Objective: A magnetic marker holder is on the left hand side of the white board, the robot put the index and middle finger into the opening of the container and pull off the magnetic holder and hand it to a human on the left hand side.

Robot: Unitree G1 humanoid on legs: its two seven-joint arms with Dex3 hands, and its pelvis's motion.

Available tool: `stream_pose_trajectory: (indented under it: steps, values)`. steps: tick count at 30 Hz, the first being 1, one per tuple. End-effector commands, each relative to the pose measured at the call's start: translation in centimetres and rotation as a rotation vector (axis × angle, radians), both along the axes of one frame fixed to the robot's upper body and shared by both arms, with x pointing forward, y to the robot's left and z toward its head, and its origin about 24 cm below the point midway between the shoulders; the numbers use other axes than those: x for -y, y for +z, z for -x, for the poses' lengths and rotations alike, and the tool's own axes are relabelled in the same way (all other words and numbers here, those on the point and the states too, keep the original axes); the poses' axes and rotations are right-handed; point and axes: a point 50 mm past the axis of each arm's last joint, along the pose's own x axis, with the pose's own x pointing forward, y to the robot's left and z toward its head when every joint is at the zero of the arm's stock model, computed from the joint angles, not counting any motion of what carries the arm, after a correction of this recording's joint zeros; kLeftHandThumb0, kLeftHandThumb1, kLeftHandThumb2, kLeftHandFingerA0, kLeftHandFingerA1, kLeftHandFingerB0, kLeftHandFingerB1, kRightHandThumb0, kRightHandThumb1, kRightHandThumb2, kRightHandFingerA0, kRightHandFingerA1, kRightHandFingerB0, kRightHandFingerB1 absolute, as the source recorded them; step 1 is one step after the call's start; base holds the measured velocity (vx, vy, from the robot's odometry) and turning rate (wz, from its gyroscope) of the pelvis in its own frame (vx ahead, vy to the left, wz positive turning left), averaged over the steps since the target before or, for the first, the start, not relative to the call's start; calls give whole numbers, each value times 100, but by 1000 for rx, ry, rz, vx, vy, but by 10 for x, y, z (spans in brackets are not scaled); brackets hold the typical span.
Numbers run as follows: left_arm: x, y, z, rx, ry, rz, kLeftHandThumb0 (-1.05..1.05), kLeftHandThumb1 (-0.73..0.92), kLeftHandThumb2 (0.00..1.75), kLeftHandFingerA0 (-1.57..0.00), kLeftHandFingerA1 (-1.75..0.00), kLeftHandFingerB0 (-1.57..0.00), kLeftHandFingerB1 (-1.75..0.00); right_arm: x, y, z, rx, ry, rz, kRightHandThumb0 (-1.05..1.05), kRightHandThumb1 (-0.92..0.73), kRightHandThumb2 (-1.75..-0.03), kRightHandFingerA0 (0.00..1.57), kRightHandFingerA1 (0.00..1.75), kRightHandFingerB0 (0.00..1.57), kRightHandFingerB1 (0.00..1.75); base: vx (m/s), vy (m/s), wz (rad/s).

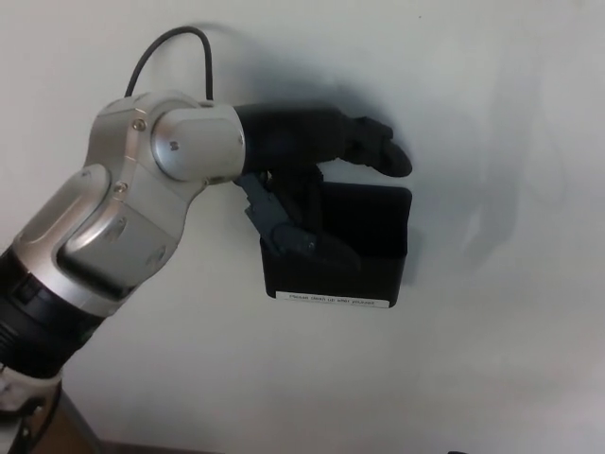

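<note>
Now left robot hand (312, 175) touching marker holder (364, 255).

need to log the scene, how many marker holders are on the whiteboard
1: a black marker holder sits on the whiteboard near the picture's middle, with the left hand at its top opening. Any beyond the picture's edges would not show.

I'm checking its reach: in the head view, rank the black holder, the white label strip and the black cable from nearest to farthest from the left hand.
1. black holder, under the left hand, thumb against it.
2. white label strip, holder's bottom edge.
3. black cable, upper left, behind the wrist.
</note>
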Motion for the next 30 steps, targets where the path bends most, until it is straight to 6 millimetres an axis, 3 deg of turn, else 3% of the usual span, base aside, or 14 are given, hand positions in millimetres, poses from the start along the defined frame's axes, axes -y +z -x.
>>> stream_pose_trajectory:
  steps: [1,4,7,9,10,11,12,13,16,17,19,24,25,30]
  values:
    - [-6,-7,4,-63,12,-58,-85,55,58,-32,-36,-15,-26,5,2,-1,15,-15,-3,-59,-80,-65,60,49,51,41,0,0,0]
    - [-7,-8,5,-71,5,-70,-85,55,58,-32,-36,-15,-26,5,2,-1,15,-17,-7,-59,-80,-65,60,49,51,41,0,0,0]
    - [-12,-3,5,-96,9,-161,-88,53,59,-63,-46,-24,-30,7,3,-5,22,-8,0,-60,-81,-65,61,49,50,40,0,0,0]
    - [-13,-3,5,-105,14,-165,-88,53,59,-63,-46,-24,-30,7,3,-5,21,-8,-2,-60,-81,-65,61,49,50,40,0,0,0]
    - [-16,-3,5,-117,23,-181,-84,52,57,-45,-40,-25,-30,7,3,-5,19,-4,10,-61,-81,-65,62,49,51,40,0,0,0]
    - [-17,-3,5,-123,30,-195,-85,43,82,-35,-46,-17,-37,7,3,-5,22,-2,13,-61,-81,-65,62,49,51,41,0,0,0]
    - [-18,-4,4,-128,37,-209,-85,43,82,-35,-46,-17,-37,6,4,-5,24,-1,14,-61,-81,-65,62,49,51,41,0,0,0]
    - [-18,-4,4,-129,39,-213,-85,53,57,-51,-42,-25,-30,6,4,-5,24,-2,13,-61,-80,-64,62,49,51,41,0,0,0]
    - [-19,-5,4,-131,39,-216,-85,53,57,-51,-42,-25,-30,7,4,-5,23,-4,12,-61,-80,-64,62,49,51,41,0,0,0]
    - [-17,-8,5,-160,47,-256,-89,48,85,-71,-60,-20,-38,5,4,-7,25,-3,11,-60,-81,-65,62,49,51,41,0,0,0]
    - [-15,-10,4,-195,53,-299,-97,53,86,-58,-53,-22,-37,5,4,-8,27,-4,13,-60,-81,-65,61,49,51,41,0,0,0]
    - [-13,-12,4,-210,55,-321,-91,50,86,-56,-54,-21,-38,6,5,-9,31,-1,19,-59,-81,-65,61,49,52,41,0,0,0]
    - [-13,-14,2,-219,50,-311,-88,58,59,-58,-46,-26,-30,5,6,-11,38,2,16,-60,-81,-64,62,50,53,42,0,0,0]
    - [-10,-18,-1,-214,40,-313,-89,59,59,-56,-45,-24,-29,4,7,-14,46,7,22,-60,-81,-65,61,50,53,42,0,0,0]
